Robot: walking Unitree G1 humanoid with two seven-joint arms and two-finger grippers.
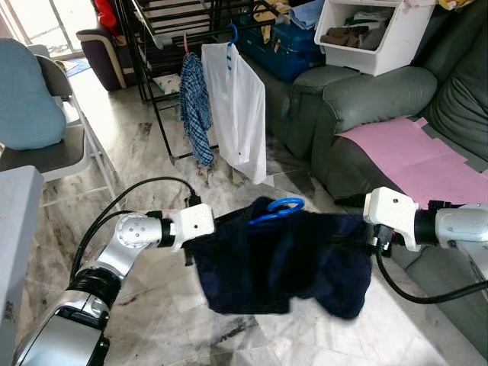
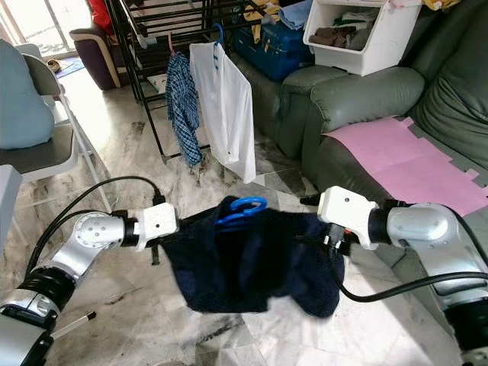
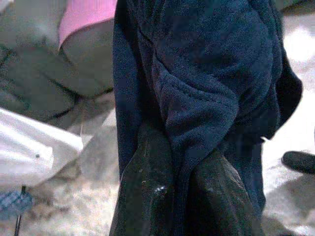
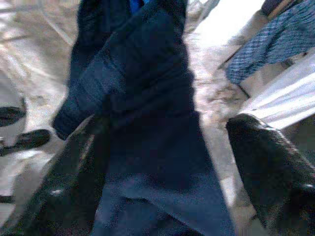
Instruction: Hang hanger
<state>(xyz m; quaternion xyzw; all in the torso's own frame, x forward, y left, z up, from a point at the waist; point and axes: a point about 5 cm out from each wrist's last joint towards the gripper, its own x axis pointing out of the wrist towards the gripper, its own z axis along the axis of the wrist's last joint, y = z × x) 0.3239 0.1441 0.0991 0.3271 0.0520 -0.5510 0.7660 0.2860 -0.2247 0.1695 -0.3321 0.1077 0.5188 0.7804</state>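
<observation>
- A dark navy garment (image 1: 282, 259) is held stretched between the 2 grippers, above the marble floor (image 1: 160, 183) and in front of the robot.
- The hook of a blue hanger (image 1: 277, 209) is seen poking out at the top middle of the garment; the rest of the hanger is hidden inside the fabric.
- The left gripper (image 3: 179, 196) is seen at the garment's left edge, and in the left wrist view its 2 black fingers (image 3: 145, 191) are pressed together on a fold of the navy cloth.
- The right gripper (image 4: 167, 196) is placed at the garment's right edge. In the right wrist view its 2 fingers (image 4: 270, 167) are spread, with the cloth lying against 1 finger and a gap left beside the other, so it cannot be told whether the cloth is truly pinched.
- A black drying rack (image 1: 164, 46) is seen beyond the garment, well apart from it.
- On the rack, a white shirt (image 1: 240, 107) is hung on a blue hanger, and just beside it a blue checked shirt (image 1: 195, 103) is hung.
- A grey-green sofa (image 1: 366, 99) is seen to the right, with a pink sheet (image 1: 412, 156) laid over its seat.
- A white storage bin (image 1: 381, 30) with folded clothes is set on top of the sofa's arm, next to a blue case (image 1: 286, 46).
- A folding chair with a blue-grey cushion (image 1: 27, 107) is seen at the left.
</observation>
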